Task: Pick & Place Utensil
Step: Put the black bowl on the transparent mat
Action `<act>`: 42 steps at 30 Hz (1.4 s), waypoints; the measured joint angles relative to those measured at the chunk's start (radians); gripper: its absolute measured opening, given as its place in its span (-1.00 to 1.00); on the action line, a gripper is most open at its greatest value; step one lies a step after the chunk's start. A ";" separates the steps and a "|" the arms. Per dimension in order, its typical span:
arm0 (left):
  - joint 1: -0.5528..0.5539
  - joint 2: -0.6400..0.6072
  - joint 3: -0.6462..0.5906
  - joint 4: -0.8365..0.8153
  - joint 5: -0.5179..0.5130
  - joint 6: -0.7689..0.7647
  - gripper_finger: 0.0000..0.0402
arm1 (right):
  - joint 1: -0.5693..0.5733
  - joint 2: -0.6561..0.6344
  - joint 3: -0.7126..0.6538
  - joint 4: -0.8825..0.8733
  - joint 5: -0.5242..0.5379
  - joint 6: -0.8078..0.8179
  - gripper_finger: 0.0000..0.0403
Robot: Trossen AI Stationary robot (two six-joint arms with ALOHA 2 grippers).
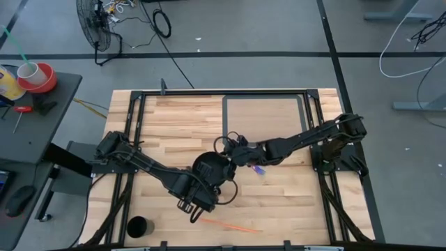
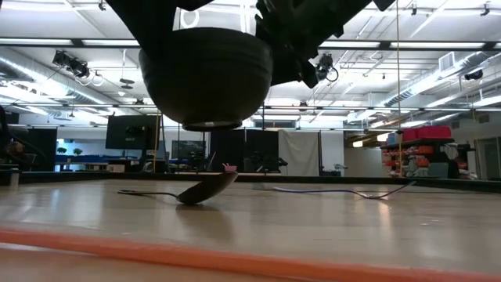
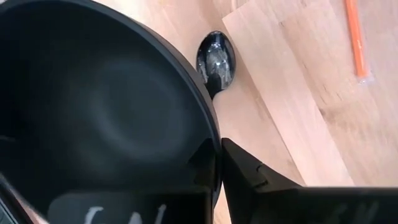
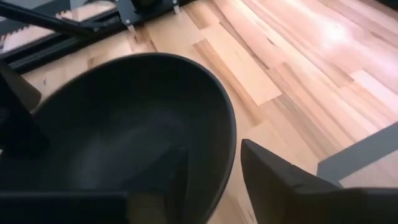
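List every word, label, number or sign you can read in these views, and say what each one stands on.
None can be read.
White handwritten marks on the left claw body in the left wrist view: cut off at the picture's edge, unreadable.
Wall monitor in the low view: too small to read.
Black bowl, spoon, orange straw, black cup, right claw: no text visible.

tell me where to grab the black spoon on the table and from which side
Take the black spoon by its thin handle, from straight above. Its head lies on the wood and is broad and curved, poor for pinching. The handle runs low and nearly flat. Mind the black bowl, held in the air over it by the left hand and right hand.
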State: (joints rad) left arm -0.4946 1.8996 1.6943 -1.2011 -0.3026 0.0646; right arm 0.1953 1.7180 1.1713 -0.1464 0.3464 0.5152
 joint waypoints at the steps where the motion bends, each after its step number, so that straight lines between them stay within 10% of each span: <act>1: 0.000 0.000 0.000 0.001 -0.002 0.000 -0.89 | -0.003 0.000 0.000 -0.008 -0.002 0.000 -0.33; 19: 0.071 0.000 0.000 0.095 0.003 0.005 -0.90 | -0.057 -0.001 0.000 -0.117 -0.081 0.004 -0.86; 42: 0.105 0.000 0.000 0.165 -0.005 -0.035 -0.82 | -0.102 -0.001 -0.001 -0.152 -0.190 0.026 -0.98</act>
State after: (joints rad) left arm -0.3901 1.8996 1.6946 -1.0364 -0.3080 0.0295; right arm 0.0937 1.7168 1.1707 -0.2982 0.1566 0.5412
